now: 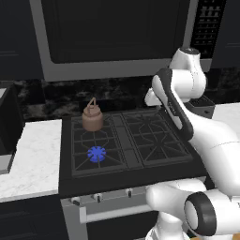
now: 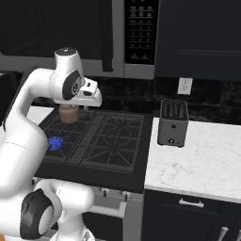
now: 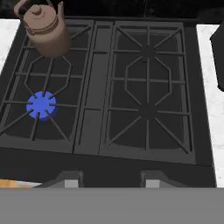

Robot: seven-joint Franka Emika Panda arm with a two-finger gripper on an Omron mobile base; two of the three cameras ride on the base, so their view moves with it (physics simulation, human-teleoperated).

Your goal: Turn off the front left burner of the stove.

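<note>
The stove (image 1: 123, 140) is a black cooktop with cast-iron grates, set between white counters. Its front left burner (image 1: 96, 153) shows a bright blue flame ring, also seen in the right base view (image 2: 55, 143) and at the left of the hand view (image 3: 41, 105). Small knobs (image 1: 98, 197) line the silver front strip above a bar handle. My gripper (image 3: 109, 181) hangs high over the stove's front middle, looking down on it. Its two fingertips (image 3: 65, 180) stand wide apart, open, with nothing between them. The hand (image 2: 89, 96) is well above the grates.
A brown kettle (image 1: 92, 117) sits on the back left burner, just behind the flame. A grey toaster (image 2: 172, 123) stands on the white counter right of the stove. A microwave (image 1: 112, 37) hangs above the cooktop.
</note>
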